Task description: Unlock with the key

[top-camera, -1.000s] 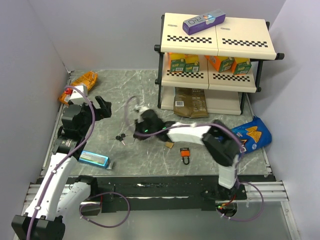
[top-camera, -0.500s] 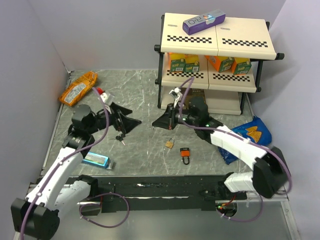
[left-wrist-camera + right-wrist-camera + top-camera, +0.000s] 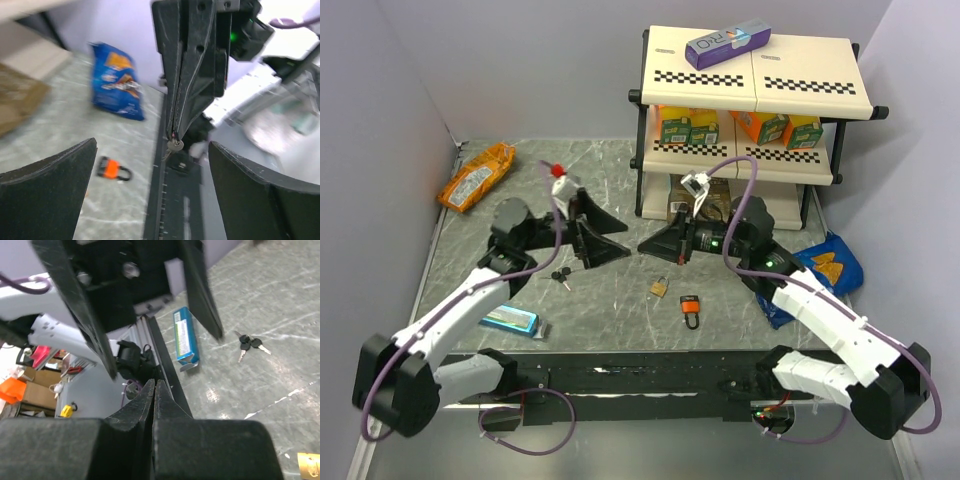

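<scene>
The key bunch (image 3: 560, 275), with black heads and thin blades, lies on the grey table left of centre; it also shows in the right wrist view (image 3: 249, 343). The brass padlock (image 3: 660, 288) and the orange-red padlock (image 3: 690, 307) lie near the middle front. My left gripper (image 3: 623, 240) is open and empty, above and right of the keys. My right gripper (image 3: 642, 248) is shut with a small metal thing between its pads, its tip pointing at the left gripper a short gap away. In the left wrist view the shut right gripper (image 3: 176, 137) hangs between my open fingers (image 3: 60, 175).
A two-tier shelf (image 3: 750, 110) with juice cartons stands at the back right, with a purple box (image 3: 727, 44) on top. A blue chip bag (image 3: 828, 268) lies at the right. A blue box (image 3: 510, 318) lies front left, and an orange snack bag (image 3: 475, 176) back left.
My right arm pulled back from the left side toward the centre right. My left gripper swung right toward the centre and stayed wide open. The keys and both padlocks have not moved.
</scene>
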`<state>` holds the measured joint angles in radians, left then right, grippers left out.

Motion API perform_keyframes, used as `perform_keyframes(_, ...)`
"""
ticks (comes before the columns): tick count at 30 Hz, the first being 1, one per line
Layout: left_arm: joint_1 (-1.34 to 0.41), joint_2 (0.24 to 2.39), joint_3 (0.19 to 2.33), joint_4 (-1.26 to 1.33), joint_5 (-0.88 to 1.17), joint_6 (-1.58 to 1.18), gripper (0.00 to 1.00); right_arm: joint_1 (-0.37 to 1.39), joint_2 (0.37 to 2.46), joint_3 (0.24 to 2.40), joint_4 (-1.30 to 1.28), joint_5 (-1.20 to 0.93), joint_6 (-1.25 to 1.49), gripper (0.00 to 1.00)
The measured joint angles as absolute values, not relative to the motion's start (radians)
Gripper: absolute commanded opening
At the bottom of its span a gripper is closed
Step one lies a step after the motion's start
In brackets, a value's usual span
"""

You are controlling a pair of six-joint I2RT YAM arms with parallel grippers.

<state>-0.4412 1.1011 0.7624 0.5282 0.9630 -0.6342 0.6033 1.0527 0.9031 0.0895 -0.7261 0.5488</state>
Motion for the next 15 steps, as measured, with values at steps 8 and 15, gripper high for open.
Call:
perform_keyframes(8,-0.567,1.235,0.843,0.628,1.071,-0.716,0.95,0.571,0.948,0.903,0.097,-0.782,0.569,0.00)
perform_keyframes(15,-0.649,1.255,0.875,0.616,1.064,-0.687,0.90,0.555,0.898,0.903,0.081,-0.756,0.569,0.00)
